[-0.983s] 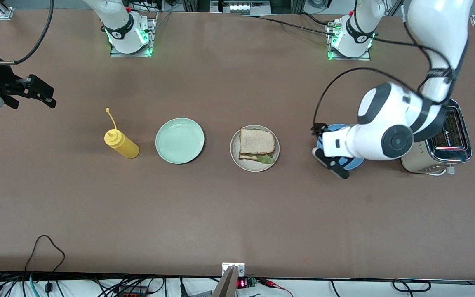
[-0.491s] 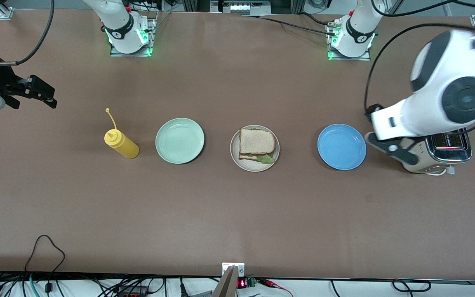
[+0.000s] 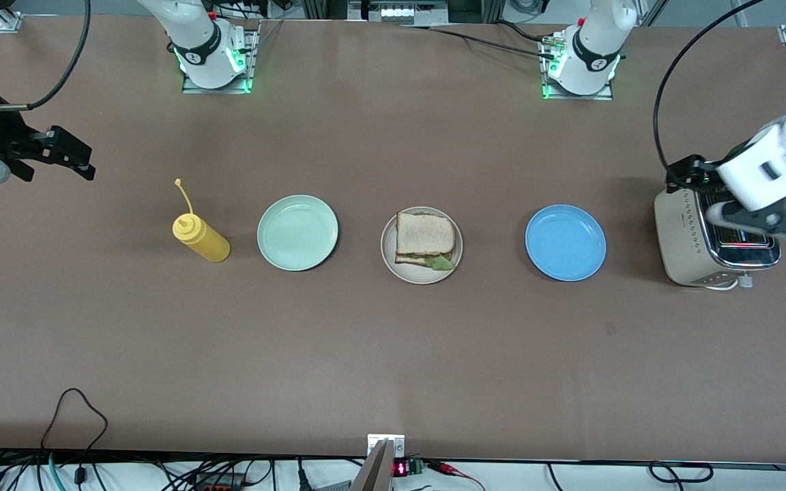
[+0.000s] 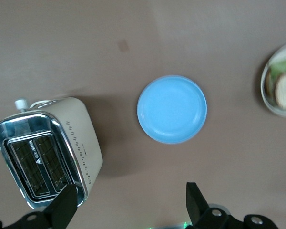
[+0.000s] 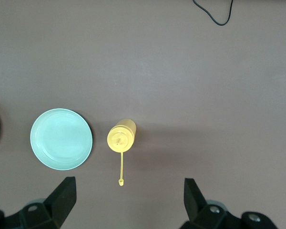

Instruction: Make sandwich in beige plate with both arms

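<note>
Lying in a row across the middle of the tabletop [image 3: 393,354]: yellow squeeze bottle [image 3: 202,239], mint green plate [image 3: 297,232], beige plate [image 3: 421,273], blue plate [image 3: 565,243], toaster [image 3: 690,245], running from the right arm's end to the left arm's end. None touch; nothing stands between them.

Sandwich [image 3: 426,239] sits on the beige plate, top bread slice square, a green lettuce edge poking out on the side nearer the front camera.

Nearer the front camera than the row: bare brown surface, then a black cable loop [image 3: 76,409] by the table edge.

Left end effector [image 3: 758,221] hangs over the toaster, fingers apart, nothing between them. It covers part of the toaster's slots in the front view; the left wrist view shows both slots whole, plus the blue plate, and part of the beige plate and sandwich, cut off at the frame edge.

Right end effector [image 3: 69,158] hangs over bare tabletop at the right arm's end, fingers spread, holding nothing; its arm is cut off by the frame edge. The right wrist view shows the bottle from above, cap strap trailing, the mint green plate, and a trace of the beige plate.

Farthest: both arm bases, green-lit.
</note>
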Tool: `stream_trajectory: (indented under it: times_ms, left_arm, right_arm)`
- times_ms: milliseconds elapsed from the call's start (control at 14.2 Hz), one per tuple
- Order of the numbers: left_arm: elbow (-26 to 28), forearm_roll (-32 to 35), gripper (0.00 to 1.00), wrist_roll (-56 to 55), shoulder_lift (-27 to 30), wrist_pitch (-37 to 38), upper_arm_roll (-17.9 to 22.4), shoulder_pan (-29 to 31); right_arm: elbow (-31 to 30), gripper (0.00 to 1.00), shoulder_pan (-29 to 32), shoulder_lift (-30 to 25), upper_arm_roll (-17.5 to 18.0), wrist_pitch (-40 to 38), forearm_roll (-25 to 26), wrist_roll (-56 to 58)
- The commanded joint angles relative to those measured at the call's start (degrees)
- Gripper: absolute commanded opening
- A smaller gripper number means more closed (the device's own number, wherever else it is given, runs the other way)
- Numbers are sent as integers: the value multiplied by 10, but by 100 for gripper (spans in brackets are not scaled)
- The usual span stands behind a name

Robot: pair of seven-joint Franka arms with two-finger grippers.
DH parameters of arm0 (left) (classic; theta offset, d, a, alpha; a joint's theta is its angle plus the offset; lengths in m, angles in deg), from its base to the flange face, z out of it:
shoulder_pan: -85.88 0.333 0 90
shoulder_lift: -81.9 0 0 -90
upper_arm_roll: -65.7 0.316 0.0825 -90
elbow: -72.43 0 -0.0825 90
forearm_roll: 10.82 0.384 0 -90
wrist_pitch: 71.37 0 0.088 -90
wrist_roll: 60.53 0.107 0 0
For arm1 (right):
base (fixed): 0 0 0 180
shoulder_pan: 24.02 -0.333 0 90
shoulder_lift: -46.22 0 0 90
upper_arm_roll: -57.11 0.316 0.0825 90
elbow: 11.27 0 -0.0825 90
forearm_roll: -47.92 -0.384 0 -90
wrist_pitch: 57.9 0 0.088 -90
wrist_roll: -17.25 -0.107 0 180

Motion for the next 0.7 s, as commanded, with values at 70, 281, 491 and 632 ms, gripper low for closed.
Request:
stream_trajectory:
  times_ms: [70,281,491,632]
  left_arm:
    - [138,-14,100,-28,121,-92,21,-16]
    - [139,-26,100,-25,117,-93,26,-26]
    - [132,-22,100,-27,109,-86,22,-24]
    - [130,-17,100,-31,108,-86,20,-24]
  right_arm:
    - [7,100,-3,3,-4,-2,-5,-2]
    - [7,100,-3,3,-4,-2,-2,-1]
    - [7,100,-3,3,-4,-2,-2,-2]
    - [7,100,-3,3,-4,-2,-2,-2]
